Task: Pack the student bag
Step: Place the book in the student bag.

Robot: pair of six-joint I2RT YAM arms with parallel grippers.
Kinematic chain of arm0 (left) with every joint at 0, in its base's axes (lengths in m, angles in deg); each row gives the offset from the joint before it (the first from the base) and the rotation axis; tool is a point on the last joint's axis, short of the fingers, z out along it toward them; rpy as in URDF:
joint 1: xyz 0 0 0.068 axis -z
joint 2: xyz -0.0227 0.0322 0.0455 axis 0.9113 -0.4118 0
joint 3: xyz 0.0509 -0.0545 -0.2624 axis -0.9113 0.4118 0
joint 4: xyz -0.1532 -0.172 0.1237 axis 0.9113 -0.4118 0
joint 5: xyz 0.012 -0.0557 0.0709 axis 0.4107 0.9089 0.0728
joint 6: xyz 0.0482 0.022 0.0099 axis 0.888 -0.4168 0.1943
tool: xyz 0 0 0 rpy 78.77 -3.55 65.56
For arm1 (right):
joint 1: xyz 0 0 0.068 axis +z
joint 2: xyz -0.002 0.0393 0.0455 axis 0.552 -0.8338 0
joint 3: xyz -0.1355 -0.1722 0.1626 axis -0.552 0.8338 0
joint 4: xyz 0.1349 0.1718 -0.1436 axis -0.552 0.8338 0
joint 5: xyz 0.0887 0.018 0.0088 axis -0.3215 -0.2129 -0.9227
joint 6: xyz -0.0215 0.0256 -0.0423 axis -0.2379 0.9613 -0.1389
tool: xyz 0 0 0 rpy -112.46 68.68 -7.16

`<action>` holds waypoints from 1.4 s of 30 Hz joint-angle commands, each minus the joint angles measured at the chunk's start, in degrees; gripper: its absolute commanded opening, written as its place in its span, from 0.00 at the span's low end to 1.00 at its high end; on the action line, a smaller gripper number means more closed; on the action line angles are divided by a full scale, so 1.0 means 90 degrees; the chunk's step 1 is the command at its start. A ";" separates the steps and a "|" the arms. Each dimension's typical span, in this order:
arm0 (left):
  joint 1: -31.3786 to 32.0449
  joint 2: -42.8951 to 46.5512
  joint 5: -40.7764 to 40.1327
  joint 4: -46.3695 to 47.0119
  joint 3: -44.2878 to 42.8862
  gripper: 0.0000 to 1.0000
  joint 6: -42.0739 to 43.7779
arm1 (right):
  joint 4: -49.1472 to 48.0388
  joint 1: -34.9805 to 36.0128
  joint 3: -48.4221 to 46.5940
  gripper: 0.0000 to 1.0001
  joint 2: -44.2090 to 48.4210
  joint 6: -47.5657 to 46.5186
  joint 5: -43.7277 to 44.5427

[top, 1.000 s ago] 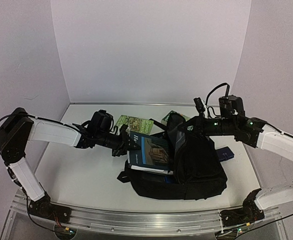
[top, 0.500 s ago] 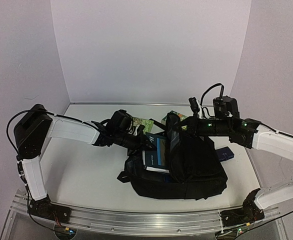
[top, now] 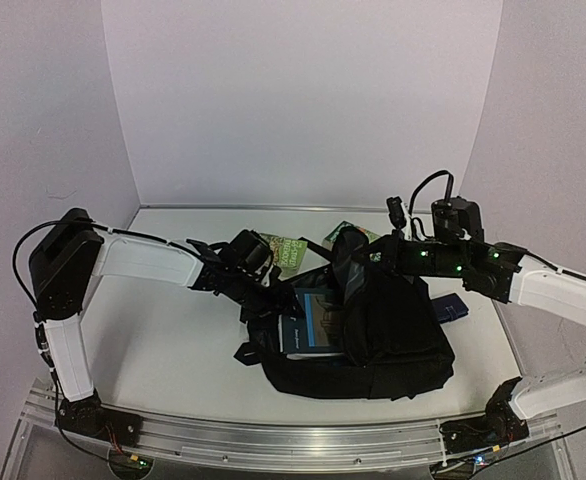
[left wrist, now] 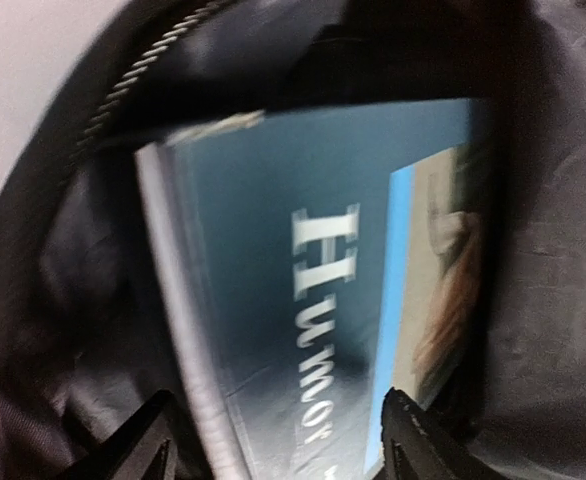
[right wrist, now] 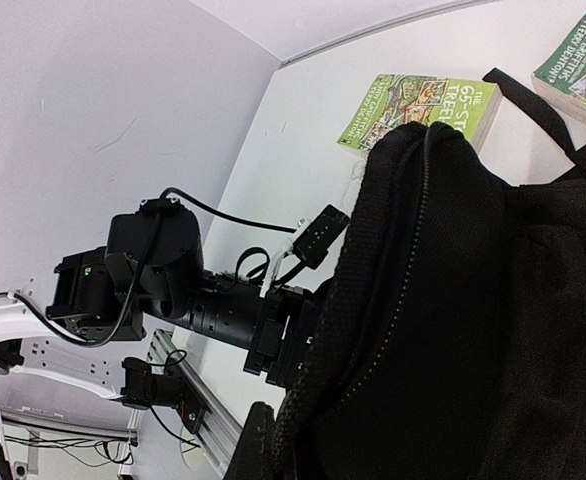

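Observation:
The student bag (top: 398, 345), black, lies at centre right with its mouth facing left. My right gripper (top: 351, 252) is shut on its upper zipper edge and holds the flap up. In the right wrist view the bag's fabric (right wrist: 473, 300) runs into my right gripper (right wrist: 293, 440), where only one finger (right wrist: 258, 445) shows. A dark blue book (top: 318, 318) lies in the bag's mouth, almost wholly inside. My left gripper (top: 271, 300) is at the book's left end. In the left wrist view the left gripper (left wrist: 285, 440) is open, its tips either side of the book (left wrist: 303, 260), with grey lining (left wrist: 73, 290) around.
A green book (top: 283, 248) lies just behind the left gripper, and also shows in the right wrist view as the green book (right wrist: 423, 110). A second green book (top: 345, 231) is behind the bag. A small dark blue pouch (top: 451, 307) lies right of the bag.
The left gripper carried the blue book right into the bag's mouth, then opened and let it go. The book now lies flatter and lower. The right gripper kept holding the flap.

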 commanded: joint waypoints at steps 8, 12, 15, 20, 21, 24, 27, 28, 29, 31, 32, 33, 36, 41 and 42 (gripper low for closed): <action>0.0297 -0.0137 -0.0458 -0.0793 -0.0591 0.59 0.0280 | -0.0372 0.0035 0.0005 0.00 0.0260 -0.0039 0.0144; 0.0434 -0.0401 -0.0444 -0.0843 -0.1016 0.51 0.0334 | -0.0330 0.0029 0.0073 0.00 0.0335 -0.0036 0.0280; 0.0550 -0.0694 -0.0432 -0.0846 -0.1438 0.46 0.0352 | -0.0309 0.0032 0.0125 0.00 0.0435 0.0054 0.0366; 0.0716 -0.1148 -0.0463 -0.0927 -0.2073 0.43 0.0439 | -0.0295 0.0033 0.0330 0.00 0.0580 0.0142 0.0475; 0.0726 -0.1213 -0.0467 -0.0878 -0.2125 0.42 0.0428 | -0.0295 0.0029 0.0373 0.00 0.0595 0.0155 0.0483; 0.0732 -0.1379 -0.0453 -0.0705 -0.2328 0.39 0.0385 | -0.0305 0.0028 0.0484 0.00 0.0605 0.0190 0.0521; 0.0755 -0.1509 -0.0374 -0.0592 -0.2506 0.39 0.0373 | -0.0305 0.0032 0.0524 0.00 0.0610 0.0198 0.0537; 0.0757 -0.1520 -0.0371 -0.0582 -0.2508 0.39 0.0378 | -0.0305 0.0033 0.0525 0.00 0.0627 0.0200 0.0550; 0.0754 -0.1499 -0.0411 -0.0591 -0.2484 0.40 0.0394 | -0.0300 0.0031 0.0530 0.00 0.0651 0.0201 0.0573; 0.0756 -0.1345 -0.0583 -0.0627 -0.2341 0.44 0.0455 | -0.0295 0.0031 0.0544 0.00 0.0711 0.0198 0.0648; 0.0756 -0.1226 -0.0678 -0.0672 -0.2239 0.48 0.0497 | -0.0293 0.0030 0.0545 0.00 0.0749 0.0192 0.0695; 0.0752 -0.1080 -0.0871 -0.0762 -0.2149 0.53 0.0536 | -0.0287 0.0033 0.0544 0.00 0.0786 0.0189 0.0746; 0.0724 -0.0472 -0.1393 -0.1005 -0.1781 0.67 0.0637 | -0.0065 0.0022 0.0530 0.00 0.0847 0.0159 0.0968; 0.0617 0.0598 -0.2002 -0.1671 -0.1184 0.81 0.0799 | 0.0275 -0.0318 0.0524 0.00 0.1014 0.0011 0.0978; 0.0580 0.0743 -0.2201 -0.1905 -0.1106 0.83 0.0834 | 0.0355 -0.0455 0.0514 0.00 0.1045 -0.0042 0.0923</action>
